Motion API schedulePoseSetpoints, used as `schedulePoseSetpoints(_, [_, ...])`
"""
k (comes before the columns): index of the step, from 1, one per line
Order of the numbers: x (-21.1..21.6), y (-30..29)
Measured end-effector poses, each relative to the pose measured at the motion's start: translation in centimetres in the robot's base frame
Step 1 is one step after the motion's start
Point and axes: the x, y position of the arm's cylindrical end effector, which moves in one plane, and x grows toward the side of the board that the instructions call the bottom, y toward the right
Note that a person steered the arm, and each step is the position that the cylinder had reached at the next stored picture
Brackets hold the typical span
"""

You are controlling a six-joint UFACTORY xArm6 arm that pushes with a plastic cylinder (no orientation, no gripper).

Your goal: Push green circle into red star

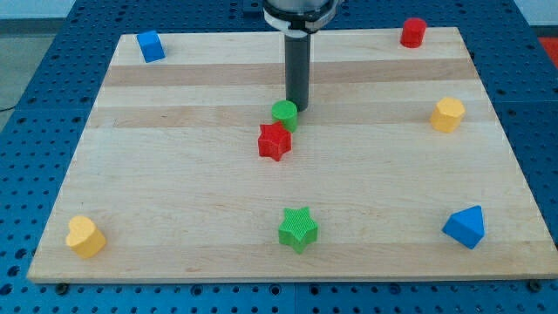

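Note:
The green circle (284,114) stands near the board's middle, touching the upper right of the red star (275,140), which lies just below and left of it. My tip (298,107) rests against the green circle's upper right side, the dark rod rising straight up to the view's top.
On the wooden board (174,192): a blue block (151,45) at top left, a red cylinder (412,32) at top right, a yellow hexagon (447,114) at right, a blue triangle-like block (465,227) at bottom right, a green star (298,228) at bottom middle, a yellow heart (85,236) at bottom left.

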Motion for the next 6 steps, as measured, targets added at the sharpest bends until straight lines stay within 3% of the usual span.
schedulePoseSetpoints(3, [3.3, 0.1])
schedulePoseSetpoints(6, [2.6, -3.6])
